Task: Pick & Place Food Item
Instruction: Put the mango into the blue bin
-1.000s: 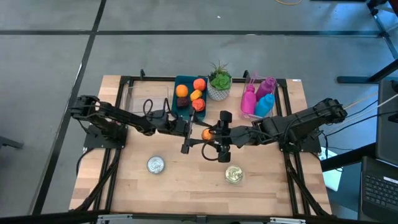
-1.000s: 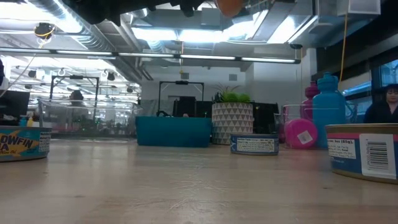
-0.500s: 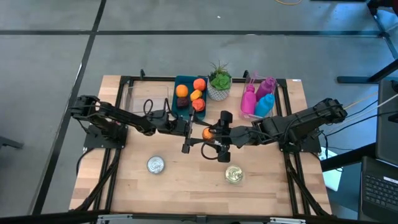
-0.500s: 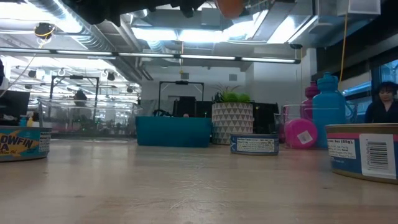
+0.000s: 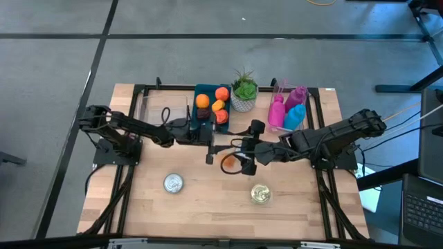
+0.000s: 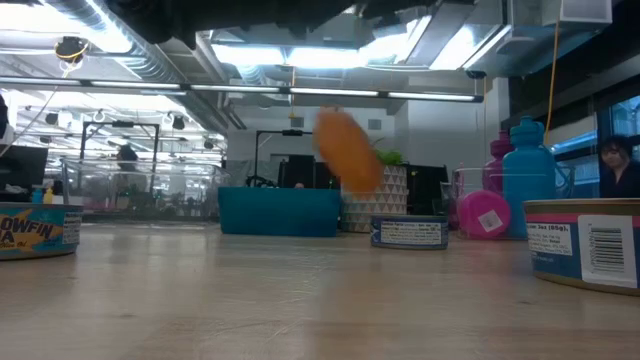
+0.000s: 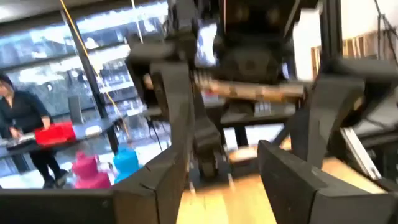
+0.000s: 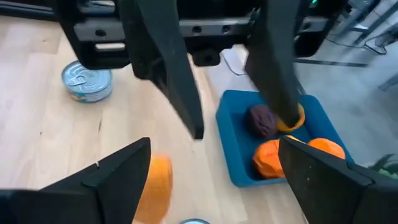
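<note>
An orange food piece is loose in the air over the middle of the table. The low view shows it blurred well above the tabletop, and the right wrist view shows it beside my finger. My left gripper is open just left of it. My right gripper is open just right of it and faces the left one. Neither touches the piece. A blue tray at the far edge holds several more food pieces.
Two tins stand on the near half of the table. A potted plant and a clear bin of pink and blue bottles stand at the far edge beside the tray. A person stands beyond the table.
The orange piece was held up high between the two grippers. It has now come free and is dropping toward the table, blurred in mid-air. The left gripper has drawn back a little toward the far edge, and the right gripper has shifted slightly to the right.
</note>
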Tool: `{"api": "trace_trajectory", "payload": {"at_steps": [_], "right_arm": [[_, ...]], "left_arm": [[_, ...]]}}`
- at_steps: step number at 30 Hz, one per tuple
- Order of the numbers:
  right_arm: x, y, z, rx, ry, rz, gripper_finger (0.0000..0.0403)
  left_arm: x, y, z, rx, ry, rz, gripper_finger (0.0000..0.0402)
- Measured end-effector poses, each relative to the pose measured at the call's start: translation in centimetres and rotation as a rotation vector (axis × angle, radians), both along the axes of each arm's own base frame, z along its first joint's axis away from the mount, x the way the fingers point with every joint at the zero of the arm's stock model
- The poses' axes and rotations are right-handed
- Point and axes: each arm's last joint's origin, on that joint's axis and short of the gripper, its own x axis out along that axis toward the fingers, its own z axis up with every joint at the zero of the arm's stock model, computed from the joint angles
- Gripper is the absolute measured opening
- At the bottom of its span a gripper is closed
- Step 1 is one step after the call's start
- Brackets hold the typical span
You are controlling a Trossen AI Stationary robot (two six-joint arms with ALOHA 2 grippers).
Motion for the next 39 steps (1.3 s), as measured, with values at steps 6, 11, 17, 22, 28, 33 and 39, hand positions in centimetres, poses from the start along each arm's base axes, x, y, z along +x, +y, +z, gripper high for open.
{"api": "trace_trajectory", "payload": {"at_steps": [6,11,17,22,28,33,39], "right_arm": [[-0.7,-0.2,-0.8,0.038,0.076,-0.061,0.0341],[-1.8,-0.6,-3.3,0.086,0.184,-0.158,0.0341],[-2.2,-1.1,-7.3,0.180,0.234,-0.168,0.0341],[-2.3,-1.7,-8.8,0.221,0.247,-0.176,0.0341],[-2.0,-1.9,-8.6,0.213,0.227,-0.159,0.0341],[-1.9,-1.8,-8.6,0.227,0.235,-0.138,0.0341],[-1.9,-1.8,-8.6,0.205,0.244,-0.118,0.0341]], "left_arm": [[-0.3,0.9,-1.6,-0.012,0.228,0.020,0.0154],[-1.4,0.7,-4.0,-0.022,0.558,0.004,0.0150],[-3.7,0.3,-7.1,-0.004,0.966,0.073,0.0149],[-6.1,0.7,-7.8,0.264,1.212,0.294,0.0148],[-8.8,0.3,-6.9,0.498,1.355,0.407,0.0151],[-10.1,-0.4,-4.5,0.274,1.405,0.398,0.0155],[-11.0,-0.6,-0.9,0.007,1.483,0.471,0.0155]]}}
